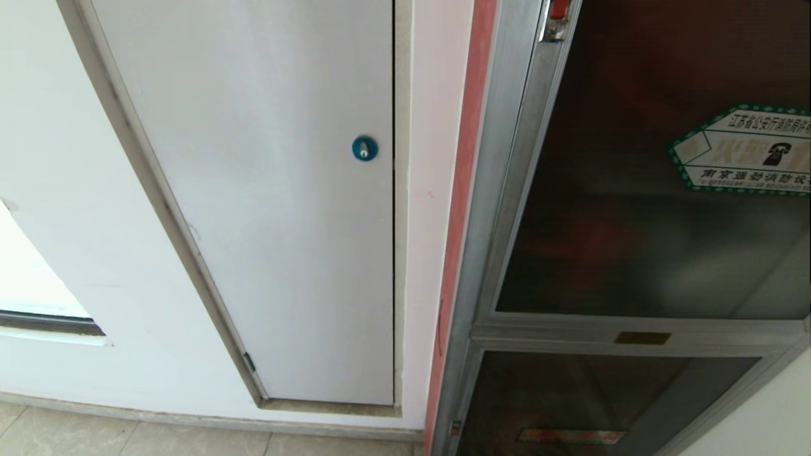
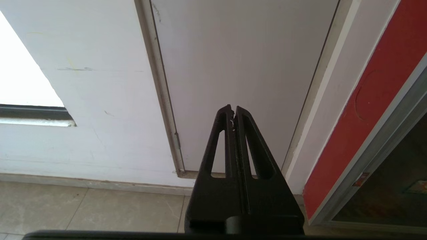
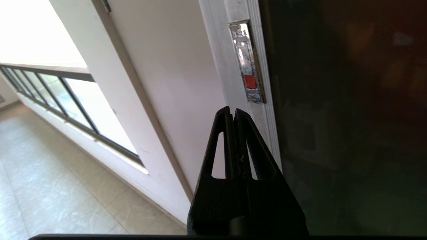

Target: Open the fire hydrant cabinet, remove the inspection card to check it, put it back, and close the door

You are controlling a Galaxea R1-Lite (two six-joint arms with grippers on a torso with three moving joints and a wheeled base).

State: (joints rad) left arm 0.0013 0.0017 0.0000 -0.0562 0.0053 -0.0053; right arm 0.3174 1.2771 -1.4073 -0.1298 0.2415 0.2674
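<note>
The fire hydrant cabinet fills the right of the head view, silver-framed with a red edge strip. Its dark glass door is closed and carries a green-bordered hexagonal sticker. A red latch sits on the frame at the top. In the right wrist view my right gripper is shut and empty, its tips a little short of the red latch on the door frame. My left gripper is shut, empty and parked low by the white panel. The inspection card is hidden. Neither arm shows in the head view.
A white panel with a blue round lock is set in the white wall left of the cabinet. A window lies further left. Beige floor tiles run along the wall's base. A lower glass panel sits under the door.
</note>
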